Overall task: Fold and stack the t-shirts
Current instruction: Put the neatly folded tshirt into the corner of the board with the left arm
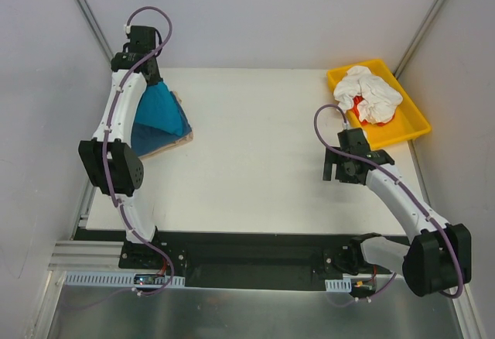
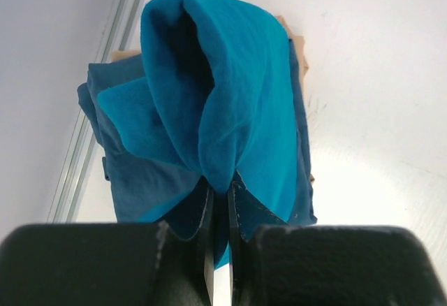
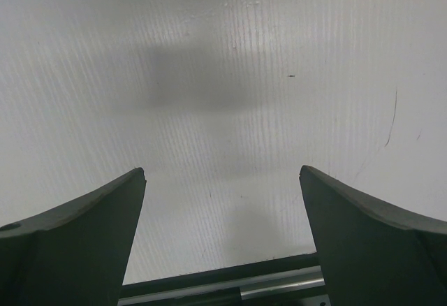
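Left gripper [image 2: 220, 188]: clamped shut on a lifted fold of the teal t-shirt [image 2: 237, 89], at the far-left corner of the table [image 1: 255, 161].
Slate-blue t-shirt [image 2: 133, 180]: lies flat beneath the teal one.
Beige t-shirt [image 2: 299, 44]: bottom of the pile, only an edge visible.
Right gripper [image 3: 222, 173]: spread wide, holding nothing, over bare table.
Yellow tray [image 1: 414, 126]: far-right corner, holds crumpled white cloth [image 1: 373, 95], well apart from the shirts.

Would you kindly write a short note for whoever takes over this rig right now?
Left gripper: shut on the teal-blue t-shirt, pinching it up in a peak over the far-left stack.
Right gripper: open, empty, above bare table.
Stack: slate-blue t-shirt lying on the beige t-shirt, of which only an edge shows.
Done: those two look stacked.
Left: fold the teal one and lay it on top. A white cloth lies crumpled in the yellow tray; I cannot tell if it is a shirt.
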Motion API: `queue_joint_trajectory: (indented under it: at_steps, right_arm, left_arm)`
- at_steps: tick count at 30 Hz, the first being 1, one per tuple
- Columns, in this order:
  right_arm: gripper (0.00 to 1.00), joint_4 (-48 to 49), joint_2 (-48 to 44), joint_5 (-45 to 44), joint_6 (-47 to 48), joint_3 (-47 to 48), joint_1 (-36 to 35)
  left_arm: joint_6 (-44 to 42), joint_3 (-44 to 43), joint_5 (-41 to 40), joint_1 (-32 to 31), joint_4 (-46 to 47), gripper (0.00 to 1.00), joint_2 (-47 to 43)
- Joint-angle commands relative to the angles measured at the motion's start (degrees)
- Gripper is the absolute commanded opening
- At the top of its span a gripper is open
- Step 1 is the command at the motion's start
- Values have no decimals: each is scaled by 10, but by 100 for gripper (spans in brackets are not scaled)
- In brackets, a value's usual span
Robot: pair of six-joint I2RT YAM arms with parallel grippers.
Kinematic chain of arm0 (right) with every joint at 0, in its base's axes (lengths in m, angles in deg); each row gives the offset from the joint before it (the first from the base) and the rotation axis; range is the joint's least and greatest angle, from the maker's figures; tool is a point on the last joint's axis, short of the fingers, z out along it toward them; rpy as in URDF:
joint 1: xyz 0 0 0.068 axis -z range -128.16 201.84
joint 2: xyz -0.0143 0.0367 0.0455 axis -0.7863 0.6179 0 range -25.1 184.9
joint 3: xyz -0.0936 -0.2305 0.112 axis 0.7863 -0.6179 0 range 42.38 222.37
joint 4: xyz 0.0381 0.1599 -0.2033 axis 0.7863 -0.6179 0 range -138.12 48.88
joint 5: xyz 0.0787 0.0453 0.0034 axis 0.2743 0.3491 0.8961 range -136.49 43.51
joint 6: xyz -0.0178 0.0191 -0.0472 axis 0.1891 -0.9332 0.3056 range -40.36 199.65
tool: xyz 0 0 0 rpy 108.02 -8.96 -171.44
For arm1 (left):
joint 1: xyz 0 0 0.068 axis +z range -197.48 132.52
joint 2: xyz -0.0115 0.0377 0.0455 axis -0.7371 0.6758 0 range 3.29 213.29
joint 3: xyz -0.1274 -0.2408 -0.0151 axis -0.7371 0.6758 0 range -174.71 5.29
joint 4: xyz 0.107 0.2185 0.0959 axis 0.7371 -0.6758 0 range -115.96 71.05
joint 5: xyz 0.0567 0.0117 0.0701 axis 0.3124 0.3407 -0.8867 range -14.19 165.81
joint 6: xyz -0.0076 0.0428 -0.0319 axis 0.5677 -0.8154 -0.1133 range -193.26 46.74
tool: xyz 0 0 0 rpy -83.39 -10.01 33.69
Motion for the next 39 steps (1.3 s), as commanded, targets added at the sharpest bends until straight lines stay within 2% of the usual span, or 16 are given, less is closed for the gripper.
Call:
queue_joint_trajectory:
  at_steps: [1,5,14,17,19,20,21,25,27,39]
  right_arm:
    - [97,-6,9,-11,5,12,3]
    - [97,-9,16,-16,5,13,3]
    - [97,-13,31,-18,5,19,4]
    - [97,-14,32,-18,5,21,3]
    - [97,-15,31,-19,5,21,3]
    - [97,-15,32,-20,5,21,4]
    - [97,-16,33,-19,5,22,3]
    - [97,-18,34,-18,4,23,3]
    - [97,-19,32,-18,5,23,2]
    - [97,-27,7,-15,0,24,2]
  left_arm:
    - [8,16,-10,25,9,0,21]
    - [9,37,-12,55,9,0,31]
    - [-4,77,-52,71,10,0,42]
    - [-4,77,-65,73,9,11,64]
    - [1,86,-90,74,9,26,67]
    - [2,88,-99,73,9,38,68]
    - [4,89,-115,74,9,76,69]
    - [9,90,-109,74,8,95,57]
    - [10,86,-92,74,8,99,50]
    - [56,81,-11,71,-7,99,-30]
